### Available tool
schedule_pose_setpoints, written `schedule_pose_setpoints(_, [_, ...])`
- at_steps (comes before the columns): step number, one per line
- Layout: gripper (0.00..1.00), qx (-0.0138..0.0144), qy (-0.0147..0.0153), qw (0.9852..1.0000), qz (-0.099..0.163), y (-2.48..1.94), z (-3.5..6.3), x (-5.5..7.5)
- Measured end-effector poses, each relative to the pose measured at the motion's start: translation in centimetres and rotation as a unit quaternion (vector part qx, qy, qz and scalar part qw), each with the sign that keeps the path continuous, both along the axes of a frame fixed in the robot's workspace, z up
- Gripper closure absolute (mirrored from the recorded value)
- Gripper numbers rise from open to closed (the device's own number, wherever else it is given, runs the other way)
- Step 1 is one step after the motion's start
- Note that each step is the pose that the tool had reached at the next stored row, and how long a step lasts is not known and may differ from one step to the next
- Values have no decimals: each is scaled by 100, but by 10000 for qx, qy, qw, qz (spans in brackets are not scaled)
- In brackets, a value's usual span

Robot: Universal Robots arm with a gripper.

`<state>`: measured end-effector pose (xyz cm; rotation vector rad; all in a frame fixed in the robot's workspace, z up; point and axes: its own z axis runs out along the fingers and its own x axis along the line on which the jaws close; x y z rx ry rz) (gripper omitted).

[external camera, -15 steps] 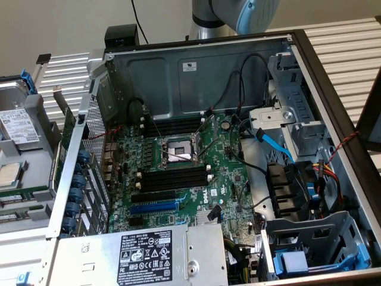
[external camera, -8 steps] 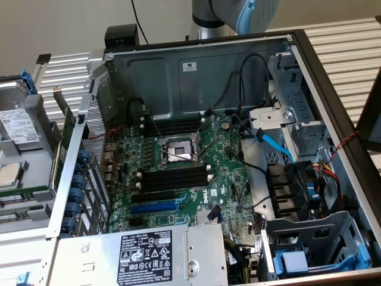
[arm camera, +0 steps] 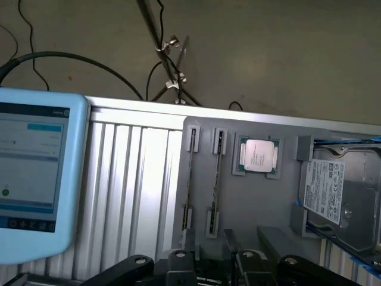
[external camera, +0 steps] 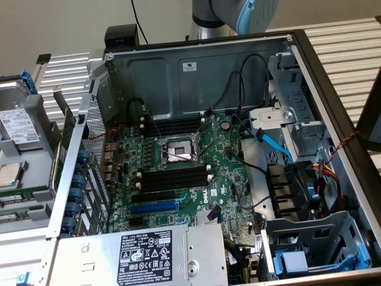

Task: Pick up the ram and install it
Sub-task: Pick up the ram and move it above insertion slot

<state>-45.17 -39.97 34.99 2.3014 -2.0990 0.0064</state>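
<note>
Nearby, a pale blue-framed touchscreen tablet (arm camera: 33,179) shows beside the ribbed aluminium table (arm camera: 131,179). Next comes a grey plastic tray (arm camera: 250,202). It carries the ram (arm camera: 190,179), a long thin dark stick standing on edge in clips. A second such stick (arm camera: 216,173) stands just beside it, then a square silver processor chip (arm camera: 259,156) and a metal hard drive (arm camera: 333,190). The black gripper (arm camera: 213,269) hangs over the tray, nearest the two sticks; whether its claw is apart or together cannot be told.
</note>
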Motion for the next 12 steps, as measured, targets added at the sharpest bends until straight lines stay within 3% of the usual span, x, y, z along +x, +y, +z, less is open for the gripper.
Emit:
schedule_pose_setpoints(1, [68, 0, -2, 10000, 0, 0, -10, 0])
schedule_pose_setpoints(2, [62, 0, -5, 10000, 0, 0, -25, 0])
schedule_pose_setpoints(12, [62, 0, -11, 10000, 0, 0, -206, 0])
